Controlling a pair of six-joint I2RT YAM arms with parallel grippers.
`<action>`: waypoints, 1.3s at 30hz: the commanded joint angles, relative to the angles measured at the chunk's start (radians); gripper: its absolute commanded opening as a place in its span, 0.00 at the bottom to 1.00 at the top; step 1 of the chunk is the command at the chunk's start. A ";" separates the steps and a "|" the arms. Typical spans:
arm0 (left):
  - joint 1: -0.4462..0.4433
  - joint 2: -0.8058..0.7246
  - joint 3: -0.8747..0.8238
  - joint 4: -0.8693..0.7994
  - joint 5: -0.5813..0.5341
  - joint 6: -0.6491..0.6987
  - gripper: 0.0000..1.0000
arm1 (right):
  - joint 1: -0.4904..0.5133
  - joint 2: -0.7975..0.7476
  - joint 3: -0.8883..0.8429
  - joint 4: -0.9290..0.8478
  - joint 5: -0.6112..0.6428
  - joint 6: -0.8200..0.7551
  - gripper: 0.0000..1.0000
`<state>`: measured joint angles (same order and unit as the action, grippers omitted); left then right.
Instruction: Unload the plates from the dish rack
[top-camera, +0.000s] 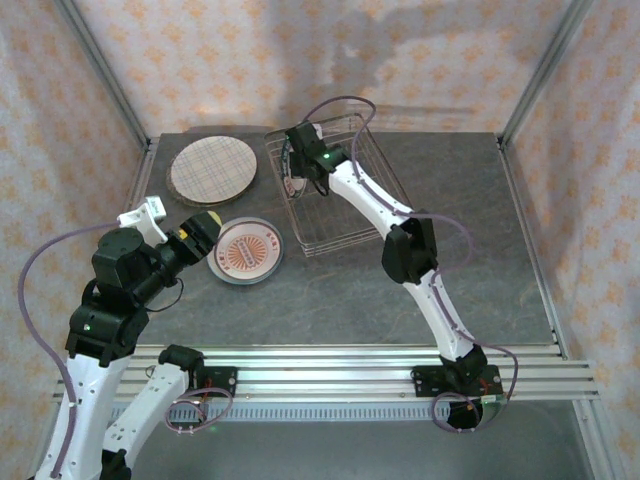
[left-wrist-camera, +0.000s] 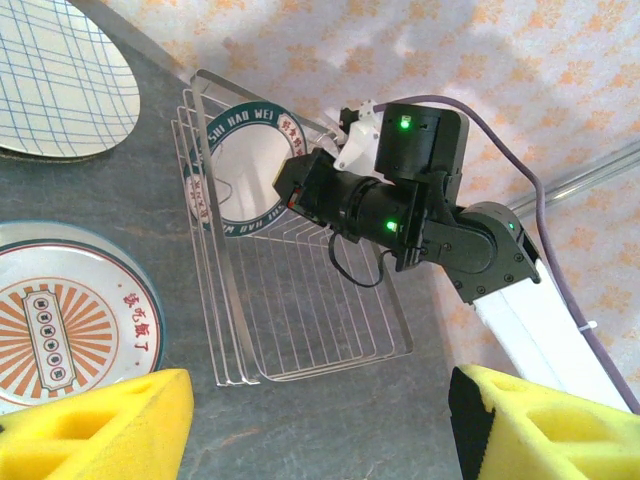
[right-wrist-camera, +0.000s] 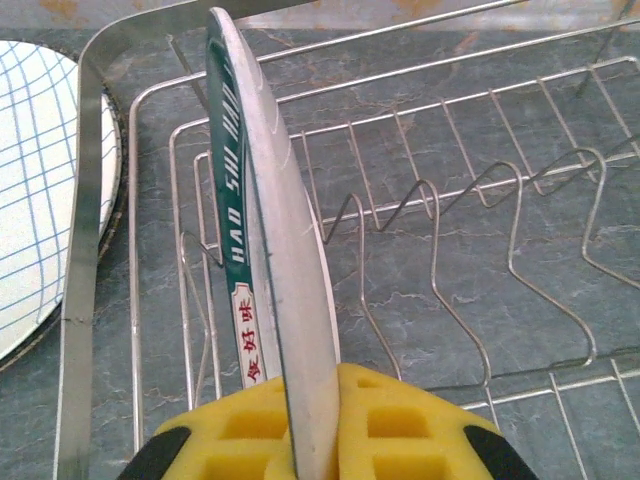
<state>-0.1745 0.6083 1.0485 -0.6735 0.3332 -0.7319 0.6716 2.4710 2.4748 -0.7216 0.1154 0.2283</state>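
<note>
**Supervisor:** Report on the dish rack, please.

**Operator:** From my station, the dish rack (top-camera: 320, 225) (left-wrist-camera: 310, 310) (right-wrist-camera: 470, 230) sits at the back centre of the worktop (top-camera: 450, 200). I count one plate in it, a green-rimmed plate (top-camera: 293, 172) (left-wrist-camera: 245, 165) (right-wrist-camera: 270, 250) with lettering on the band. It stands on edge at the rack's left end, beside the left wall. The divider prongs (right-wrist-camera: 520, 200) to its right carry nothing.

**Supervisor:** Is that plate held?

**Operator:** Yes. The right end effector (top-camera: 297, 165) (left-wrist-camera: 300, 190) (right-wrist-camera: 315, 430) is clamped on its rim. In the right wrist view the plate's edge runs straight between the yellow foam pads (right-wrist-camera: 400, 430), one pad on each face. I cannot tell whether the lower edge bears on the wires.

**Supervisor:** And plates outside the rack?

**Operator:** I see two, both lying flat on the worktop. The plaid plate (top-camera: 212, 168) (left-wrist-camera: 55, 75) (right-wrist-camera: 40, 200) lies just left of the rack, close to its left wall. The sunburst plate (top-camera: 247, 250) (left-wrist-camera: 60, 320), with an orange centre and a grey rim, lies nearer the arms, left of the rack's near corner. The two plates are apart from each other.

**Supervisor:** The other arm?

**Operator:** The left end effector (top-camera: 205, 235) (left-wrist-camera: 320, 430) is spread wide and holds nothing. Its yellow fingers (left-wrist-camera: 100, 425) stand well apart in its own wrist view. In the overhead view it sits at the sunburst plate's left edge, pointing toward the rack. It does not touch that plate.
</note>
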 joint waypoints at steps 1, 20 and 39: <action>0.006 -0.007 0.005 0.018 -0.005 0.001 0.69 | 0.030 -0.009 0.069 0.011 0.108 0.017 0.00; 0.005 0.009 0.018 0.044 0.009 0.000 0.69 | 0.077 -0.103 0.117 -0.115 0.297 0.078 0.00; 0.004 0.060 -0.002 0.152 0.061 -0.042 0.69 | 0.084 -0.340 0.036 -0.221 0.354 0.088 0.00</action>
<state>-0.1745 0.6548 1.0477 -0.5812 0.3637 -0.7612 0.7521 2.2169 2.5328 -0.9184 0.4164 0.2962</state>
